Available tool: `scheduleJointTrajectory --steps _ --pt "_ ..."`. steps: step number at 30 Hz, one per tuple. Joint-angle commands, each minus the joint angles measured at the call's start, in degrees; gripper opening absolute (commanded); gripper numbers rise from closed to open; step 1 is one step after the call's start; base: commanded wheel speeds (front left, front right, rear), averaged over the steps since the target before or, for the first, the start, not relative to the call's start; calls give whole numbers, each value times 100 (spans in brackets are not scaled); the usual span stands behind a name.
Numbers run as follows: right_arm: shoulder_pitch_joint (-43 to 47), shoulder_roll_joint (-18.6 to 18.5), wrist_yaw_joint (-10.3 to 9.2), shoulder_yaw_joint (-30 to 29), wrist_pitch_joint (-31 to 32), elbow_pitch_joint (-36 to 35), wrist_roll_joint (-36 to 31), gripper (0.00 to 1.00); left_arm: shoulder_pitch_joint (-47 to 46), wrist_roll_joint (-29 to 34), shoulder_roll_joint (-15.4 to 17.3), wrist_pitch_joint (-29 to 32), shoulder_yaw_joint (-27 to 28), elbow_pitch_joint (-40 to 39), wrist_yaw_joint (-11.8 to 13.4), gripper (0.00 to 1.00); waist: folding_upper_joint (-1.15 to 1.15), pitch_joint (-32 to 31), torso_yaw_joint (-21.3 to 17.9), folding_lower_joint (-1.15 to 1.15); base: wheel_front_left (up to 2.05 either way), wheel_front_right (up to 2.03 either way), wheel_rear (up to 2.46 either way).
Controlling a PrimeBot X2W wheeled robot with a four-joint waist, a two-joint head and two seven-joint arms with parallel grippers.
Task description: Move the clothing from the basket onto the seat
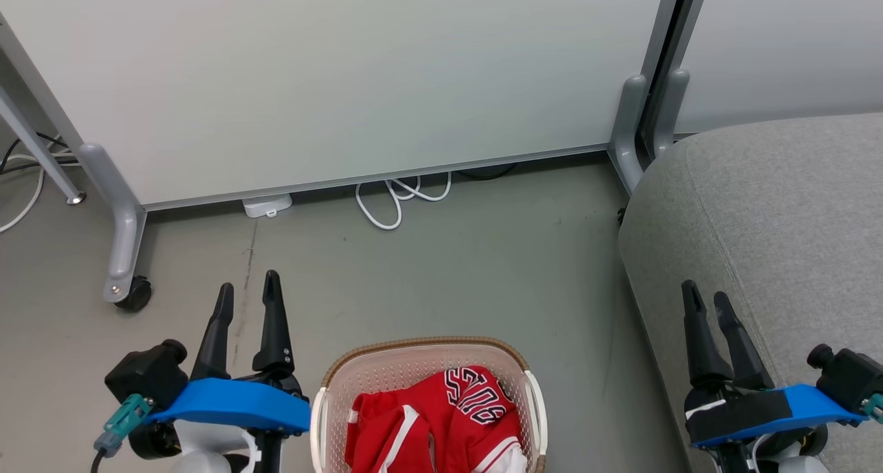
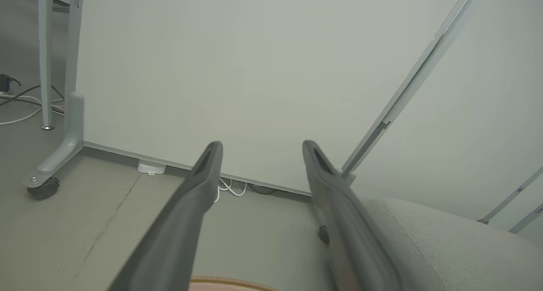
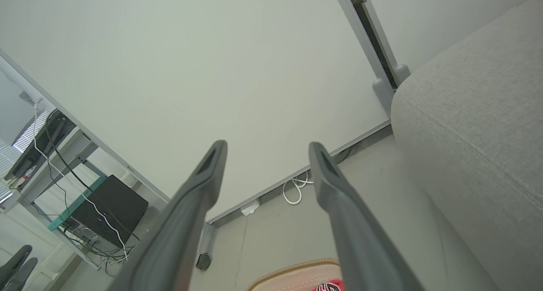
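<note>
basket [image 1: 426, 343] and clothing [image 1: 441, 425] (near parts) cut off.

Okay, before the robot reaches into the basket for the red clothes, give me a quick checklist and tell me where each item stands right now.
1. Left gripper open and empty: ok, fingers apart with nothing between them.
2. Right gripper open and empty: ok.
3. Clothing reachable from above: ok, the red heap lies uncovered in the basket.
4. Seat ready to receive: ok, the part in view is bare grey fabric on the robot's right.
5. Number of garments in the heap: cannot tell, because the folds overlap and the head view's bottom edge cuts them off.
6. White cable away from the basket: ok, it lies by the partition's foot.
</note>
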Motion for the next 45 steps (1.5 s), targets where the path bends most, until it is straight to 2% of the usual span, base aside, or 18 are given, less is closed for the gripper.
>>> scheduleJointTrajectory --steps 1,24,45 --pt "-62 -47 10 21 -66 -68 -221 100 -138 214 39 -62 -71 -94 -24 100 0 2 5 0 0 0 0" --pt "-2 -58 13 137 -386 89 -1495 100 -108 1438 32 -378 -251 93 -121 100 0 -20 37 0 0 0 0" --pt "10 -64 15 228 -621 150 -2384 100 -116 2113 4 -621 -254 344 -260 100 0 -15 59 0 0 0 0"
